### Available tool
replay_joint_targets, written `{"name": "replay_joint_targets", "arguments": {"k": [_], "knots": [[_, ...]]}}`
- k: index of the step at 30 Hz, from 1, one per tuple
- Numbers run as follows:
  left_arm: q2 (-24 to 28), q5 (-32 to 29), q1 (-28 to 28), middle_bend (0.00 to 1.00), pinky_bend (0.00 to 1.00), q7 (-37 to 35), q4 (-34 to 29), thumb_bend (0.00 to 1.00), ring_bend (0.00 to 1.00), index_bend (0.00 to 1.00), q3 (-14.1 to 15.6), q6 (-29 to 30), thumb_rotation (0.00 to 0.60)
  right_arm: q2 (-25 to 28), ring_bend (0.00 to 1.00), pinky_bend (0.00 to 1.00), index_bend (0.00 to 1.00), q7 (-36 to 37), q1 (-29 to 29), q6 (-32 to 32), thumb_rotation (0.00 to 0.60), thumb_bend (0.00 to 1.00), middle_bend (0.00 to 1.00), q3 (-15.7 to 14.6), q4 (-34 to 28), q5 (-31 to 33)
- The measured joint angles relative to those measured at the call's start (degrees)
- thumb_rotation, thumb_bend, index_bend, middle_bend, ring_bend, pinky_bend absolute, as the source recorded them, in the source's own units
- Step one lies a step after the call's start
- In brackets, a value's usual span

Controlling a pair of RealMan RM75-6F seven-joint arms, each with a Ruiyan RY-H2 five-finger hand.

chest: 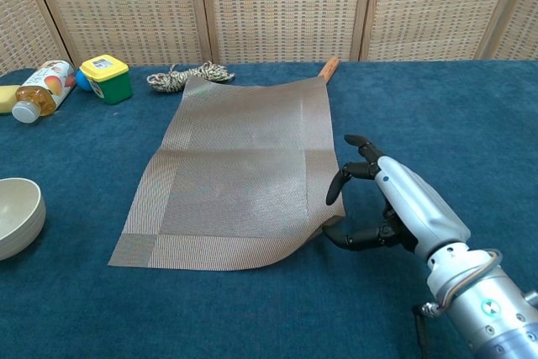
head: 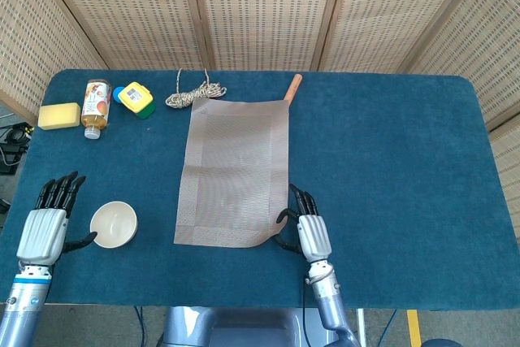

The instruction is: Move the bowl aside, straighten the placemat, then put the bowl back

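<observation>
The grey woven placemat [head: 234,170] lies lengthwise at the table's middle, a little askew. Its near right corner is lifted off the cloth [chest: 324,220]. My right hand [head: 307,231] is at that corner; in the chest view the right hand [chest: 395,205] has its thumb under the raised corner and a curled finger above it, not yet pinching the mat's edge. The cream bowl [head: 114,223] stands on the blue cloth left of the mat, partly cut off in the chest view as the bowl [chest: 17,216]. My left hand [head: 45,232] is just left of it, fingers spread, thumb near the rim.
At the back left are a yellow sponge [head: 58,115], a lying juice bottle [head: 96,108] and a yellow-green block [head: 136,99]. A coil of rope [head: 195,95] touches the mat's far left corner. A wooden stick [head: 292,87] lies at its far right corner.
</observation>
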Motion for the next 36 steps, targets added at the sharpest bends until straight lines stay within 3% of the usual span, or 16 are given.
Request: {"name": "replay_joint_targets", "arguments": {"k": [7, 26, 36], "knots": [[0.0, -0.3, 0.0, 0.0, 0.0, 0.0, 0.0, 0.05, 0.0, 0.0, -0.1, -0.4, 0.6, -0.1, 0.0, 0.0, 0.59, 0.2, 0.2, -0.5, 0.6, 0.4, 0.1, 0.4, 0.2, 0.3], [-0.2, -0.8, -0.2, 0.0, 0.0, -0.3, 0.3, 0.05, 0.0, 0.0, -0.3, -1.2, 0.6, 0.3, 0.0, 0.0, 0.57, 0.3, 0.2, -1.6, 0.6, 0.56, 0.08, 0.5, -0.2, 0.9], [-0.3, -1.0, -0.2, 0.0, 0.0, -0.4, 0.2, 0.05, 0.0, 0.0, -0.4, -1.2, 0.6, 0.5, 0.0, 0.0, 0.7, 0.1, 0.1, -1.8, 0.6, 0.56, 0.14, 0.4, -0.6, 1.1]]}}
